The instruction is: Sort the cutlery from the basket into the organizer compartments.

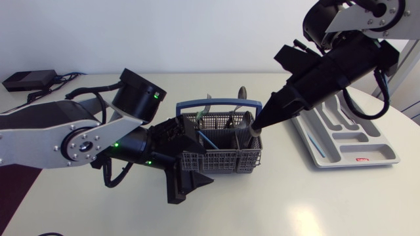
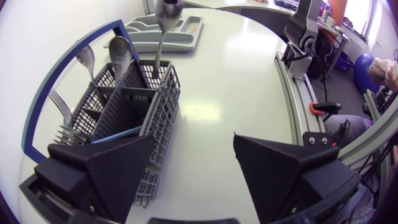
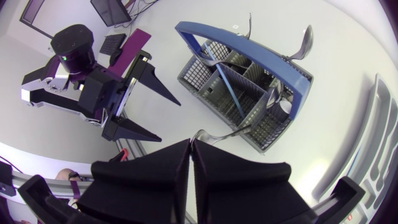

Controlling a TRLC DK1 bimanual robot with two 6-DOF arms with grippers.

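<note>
**Spoon pinched at its bowl, handle not yet clear of the basket**

The left jaws stand wide apart and hold nothing. One finger (image 2: 99,171) sits against the near corner of the cutlery basket (image 1: 223,160), and I cannot tell whether it presses on it. The other finger is over bare bench (image 1: 295,203). Ahead of these jaws the basket holds forks (image 2: 62,118), two more spoons (image 2: 121,50) and a blue stick-like piece (image 2: 115,132).

Above the basket's far corner, the right jaws are clamped together on the bowl end of a spoon (image 2: 168,12). Its handle runs down from them into a compartment. The basket's blue handle (image 1: 220,103) arches just beside them.

Well beyond the right jaws lies the white organizer (image 1: 380,147), with one blue piece in a long compartment.

The main risk is the grip. A smooth, curved bowl between flat fingers could swivel or slide out as the spoon is lifted. The handle could also catch in the mesh. Since nothing clamps the basket, a snag might drag or tip it and spill the rest. A slanted pull could knock the blue arch.
</note>
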